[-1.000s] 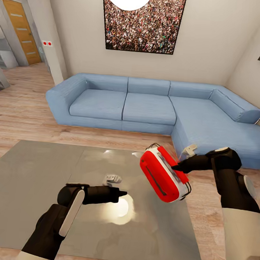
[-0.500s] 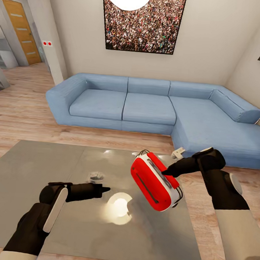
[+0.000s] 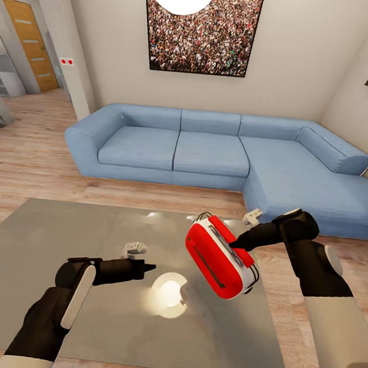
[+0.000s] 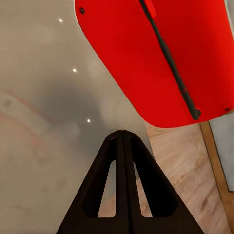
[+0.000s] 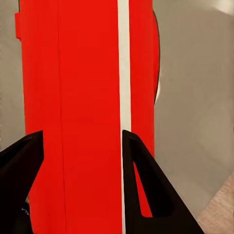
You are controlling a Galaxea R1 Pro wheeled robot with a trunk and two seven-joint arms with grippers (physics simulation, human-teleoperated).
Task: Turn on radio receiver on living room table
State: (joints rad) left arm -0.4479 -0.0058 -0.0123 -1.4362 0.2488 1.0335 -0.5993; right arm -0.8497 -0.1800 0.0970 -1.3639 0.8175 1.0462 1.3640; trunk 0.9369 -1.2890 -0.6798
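Radio: centre-right, tilted, long axis running upper left to lower right above table.
Right gripper: clamped on radio.
Left gripper: fingers together, empty.

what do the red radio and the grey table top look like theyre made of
The radio receiver: likely smooth moulded plastic, an even matte red shell with a white trim band and a thin wire handle. The table: a glossy hard grey top, perhaps lacquer or glass, since it mirrors the lamp as a bright patch. Being renders, both are guesses.
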